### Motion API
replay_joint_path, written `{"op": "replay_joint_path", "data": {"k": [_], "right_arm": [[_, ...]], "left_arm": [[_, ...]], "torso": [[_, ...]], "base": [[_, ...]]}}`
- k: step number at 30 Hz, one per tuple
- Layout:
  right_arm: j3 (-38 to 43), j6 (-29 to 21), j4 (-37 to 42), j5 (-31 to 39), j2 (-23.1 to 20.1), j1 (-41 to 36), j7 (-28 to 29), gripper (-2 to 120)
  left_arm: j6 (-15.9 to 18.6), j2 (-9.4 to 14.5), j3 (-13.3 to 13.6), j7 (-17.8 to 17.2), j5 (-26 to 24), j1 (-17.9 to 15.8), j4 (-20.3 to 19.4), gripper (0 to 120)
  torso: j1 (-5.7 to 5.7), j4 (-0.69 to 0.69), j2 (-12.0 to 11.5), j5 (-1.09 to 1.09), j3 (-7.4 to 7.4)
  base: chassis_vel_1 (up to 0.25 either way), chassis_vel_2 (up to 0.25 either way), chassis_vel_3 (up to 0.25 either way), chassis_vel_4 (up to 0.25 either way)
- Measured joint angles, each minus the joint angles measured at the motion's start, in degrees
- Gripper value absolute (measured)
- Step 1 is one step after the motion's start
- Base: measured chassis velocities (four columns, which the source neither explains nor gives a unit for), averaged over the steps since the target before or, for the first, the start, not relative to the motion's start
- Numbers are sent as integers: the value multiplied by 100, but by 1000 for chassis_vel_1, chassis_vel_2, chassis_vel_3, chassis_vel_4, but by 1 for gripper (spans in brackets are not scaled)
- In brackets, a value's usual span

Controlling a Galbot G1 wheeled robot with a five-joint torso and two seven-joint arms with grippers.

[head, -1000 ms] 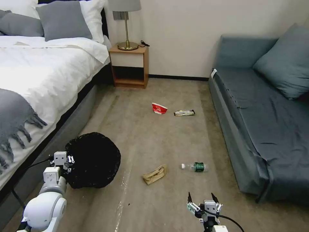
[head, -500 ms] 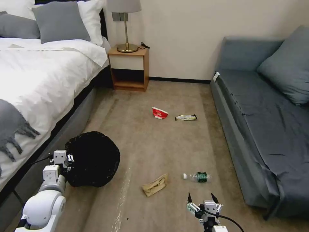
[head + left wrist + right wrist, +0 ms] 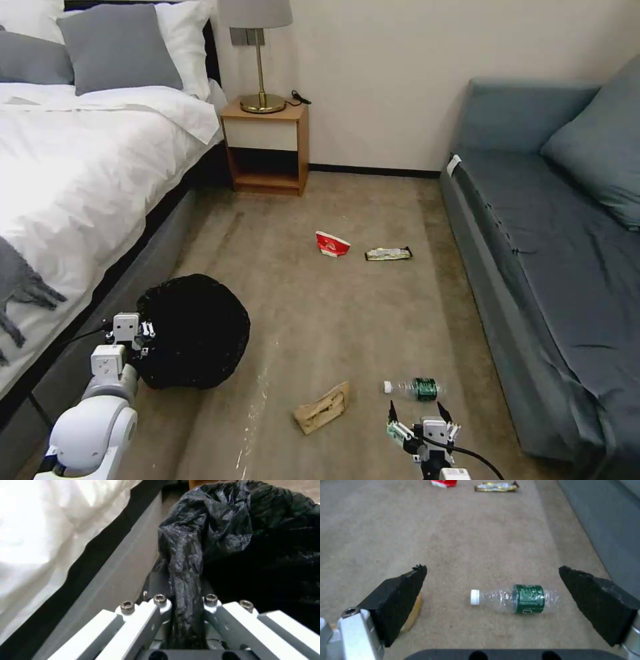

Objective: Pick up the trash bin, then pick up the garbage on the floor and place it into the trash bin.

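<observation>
The trash bin (image 3: pixel 195 332), draped in a crinkly black bag, is on my left beside the bed. My left gripper (image 3: pixel 141 332) is shut on its rim, and the left wrist view shows a fold of the black bag (image 3: pixel 186 562) pinched in that gripper (image 3: pixel 185 601). A clear green-labelled bottle (image 3: pixel 413 388) (image 3: pixel 520 598) lies on the carpet just ahead of my right gripper (image 3: pixel 417 408) (image 3: pixel 492 568), which is open above the floor. A crumpled brown paper bag (image 3: pixel 323 408) lies left of the bottle. Farther off lie a red-and-white cup (image 3: pixel 331 243) and a yellow-and-silver wrapper (image 3: pixel 388 253).
A white bed (image 3: pixel 73 173) runs along the left. On the right, a grey-blue sofa (image 3: pixel 547 267) borders the carpet. A wooden nightstand (image 3: pixel 265 147) with a lamp stands against the far wall. Open carpet lies between bed and sofa.
The whole picture has shifted, so the camera has moved forward. The litter now lies lower in the picture, with the bottle close before the right gripper. Both grippers keep their states.
</observation>
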Motion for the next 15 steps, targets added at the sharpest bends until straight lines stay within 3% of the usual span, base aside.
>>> {"op": "replay_joint_path", "data": {"k": [10,15], "right_arm": [[0,-23,-27,-11,6,4,-29,100],[-14,-499,388,271,36,0,-209,100]], "left_arm": [[-179,-61,21,214,51,2,10,4],[-262,-162,-32,432,210,36,-26,4]], "torso": [[0,0,-1,1,0],[0,-1,-1,18,0]], "base": [[-56,63,61,-62],[0,0,0,0]]}}
